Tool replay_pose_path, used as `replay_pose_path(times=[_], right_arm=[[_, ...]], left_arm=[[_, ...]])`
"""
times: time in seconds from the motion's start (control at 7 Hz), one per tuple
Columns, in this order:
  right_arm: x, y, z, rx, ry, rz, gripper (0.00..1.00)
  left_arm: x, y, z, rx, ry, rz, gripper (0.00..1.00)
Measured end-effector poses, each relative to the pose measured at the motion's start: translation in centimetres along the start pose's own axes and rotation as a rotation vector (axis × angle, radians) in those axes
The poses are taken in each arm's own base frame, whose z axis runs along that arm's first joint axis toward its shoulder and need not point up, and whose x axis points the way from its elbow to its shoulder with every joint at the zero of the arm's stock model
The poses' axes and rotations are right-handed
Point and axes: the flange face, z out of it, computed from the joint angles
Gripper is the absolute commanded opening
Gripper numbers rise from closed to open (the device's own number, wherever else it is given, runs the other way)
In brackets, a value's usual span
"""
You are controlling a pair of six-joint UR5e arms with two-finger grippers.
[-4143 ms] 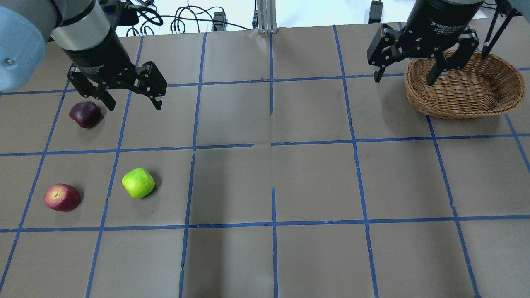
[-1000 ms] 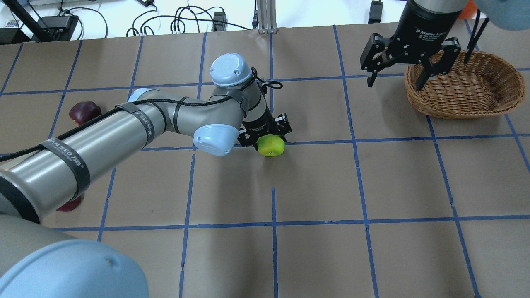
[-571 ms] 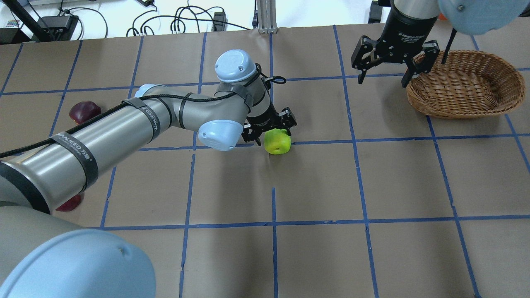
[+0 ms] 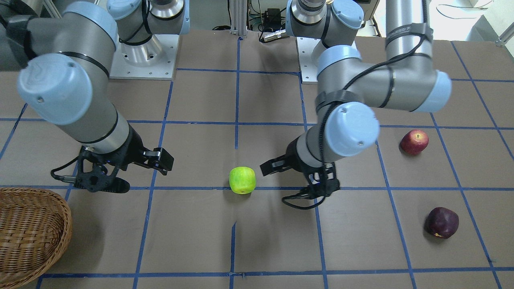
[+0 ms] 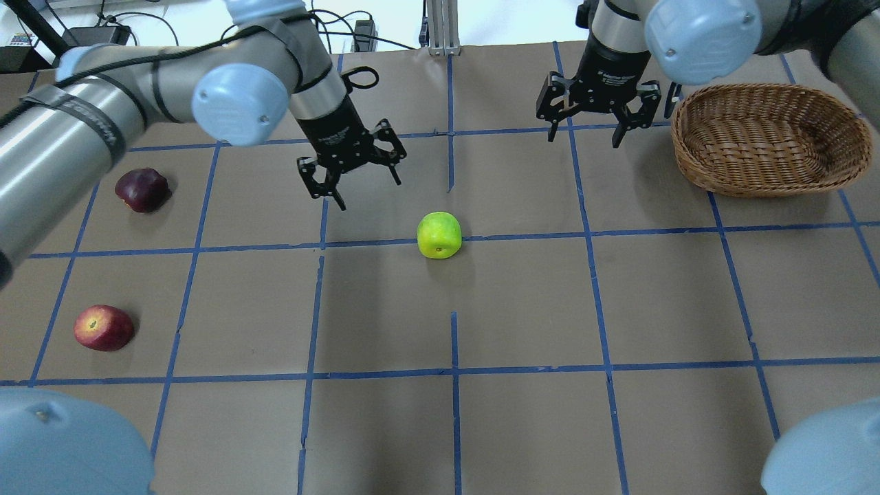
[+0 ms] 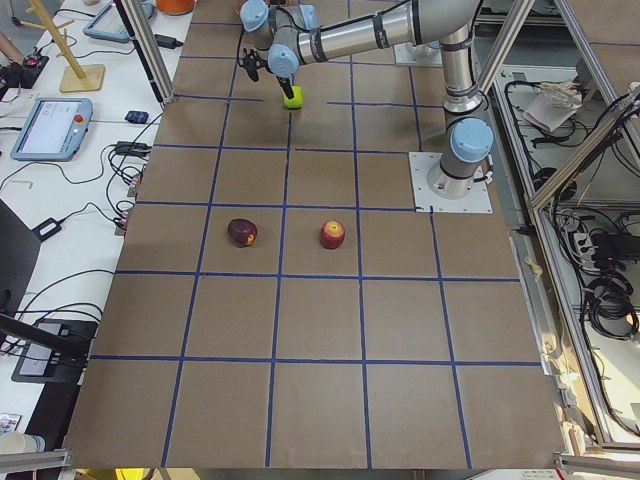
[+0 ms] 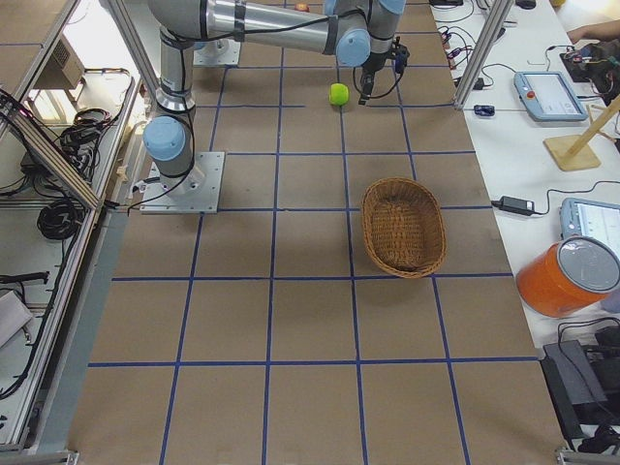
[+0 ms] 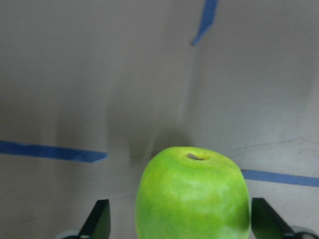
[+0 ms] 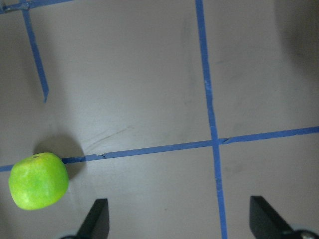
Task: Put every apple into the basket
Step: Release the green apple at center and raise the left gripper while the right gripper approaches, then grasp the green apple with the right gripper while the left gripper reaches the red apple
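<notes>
Currently three apples, one basket and two grippers are in view; all three apples lie on the table (image 5: 522, 426), outside the basket.

1. Red apple (image 5: 103, 328): nearest the robot, on its left side, resting on the brown paper inside a taped square. Nothing touches it.

2. Green apple (image 5: 439, 235): near the middle of the table, sitting on a blue tape line (image 5: 653, 232). It stands free, with no finger in contact. The left wrist view shows it low and centred, stem end up, with a fingertip (image 8: 98, 219) showing at either side of it.

3. Maroon apple (image 5: 141, 190): farther out on the robot's left, well apart from the red one and from the green one. Nothing touches it.

4. Left gripper (image 5: 368, 191): above the table, near the green apple, on that apple's left and a little beyond it. Jaws spread wide, nothing held.

5. Right gripper (image 5: 583, 141): above the table farther out on the right side, just beside the basket and outside its rim. Jaws spread wide, nothing held. Its wrist view shows bare paper and tape between the fingertips, with the green apple off at the lower left corner.

6. Basket (image 5: 770, 180): oval wicker, at the far right of the table, well apart from every apple. Only woven wicker shows inside it.
</notes>
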Motion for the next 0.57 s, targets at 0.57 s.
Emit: replay_pose_path(times=[0.57], right_arm=[[-12.2,0.7,9.7,0.037,-0.015,0.011,1.00]], left_arm=[[-19.0,-2.6,-4.9,-0.088,-0.198,0.198,1.00]])
